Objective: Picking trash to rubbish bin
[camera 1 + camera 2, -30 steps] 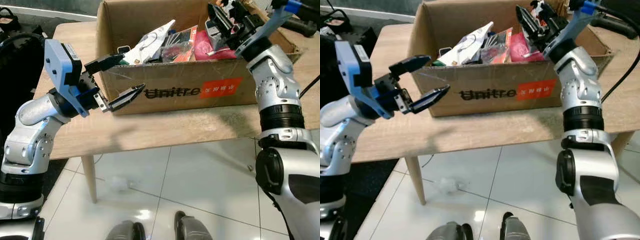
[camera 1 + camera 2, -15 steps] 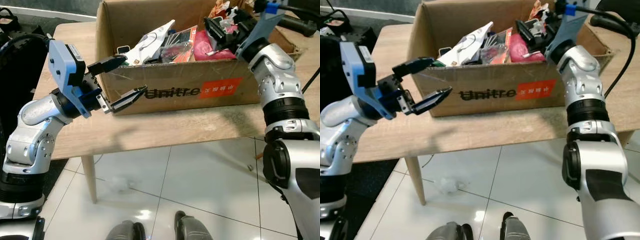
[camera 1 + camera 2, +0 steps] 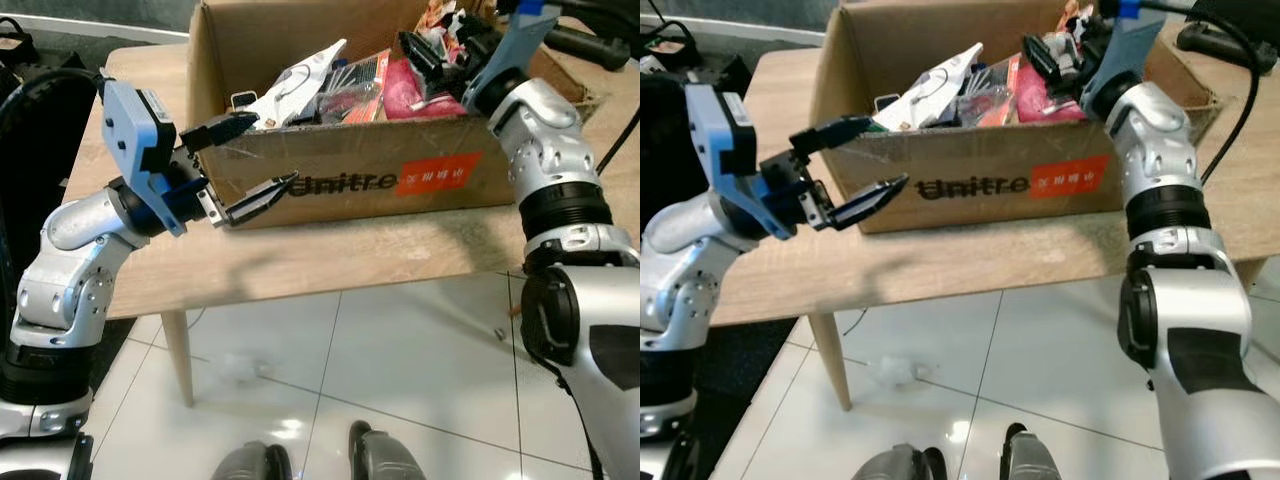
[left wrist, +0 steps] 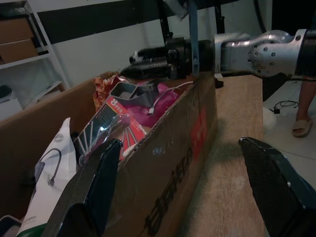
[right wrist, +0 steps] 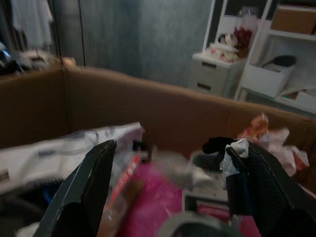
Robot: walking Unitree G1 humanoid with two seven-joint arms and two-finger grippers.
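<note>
Sitting across the upper middle of the frame, a cardboard box (image 3: 340,175) on a wooden table (image 3: 330,260) holds the trash: a white bag (image 3: 295,85), a red-striped packet (image 3: 355,85) and a pink wrapper (image 3: 410,95). The left gripper (image 3: 245,160), fingers spread and empty, straddles the box's front left corner. The right gripper (image 5: 173,197) hangs over the box's upper right, fingers apart above the pink wrapper, seemingly holding nothing, though the dim wrist view leaves that uncertain.

Head views are bright and sharp, with glare on the floor tiles (image 3: 300,425); both wrist views are dim, the right one pretty blurry.
</note>
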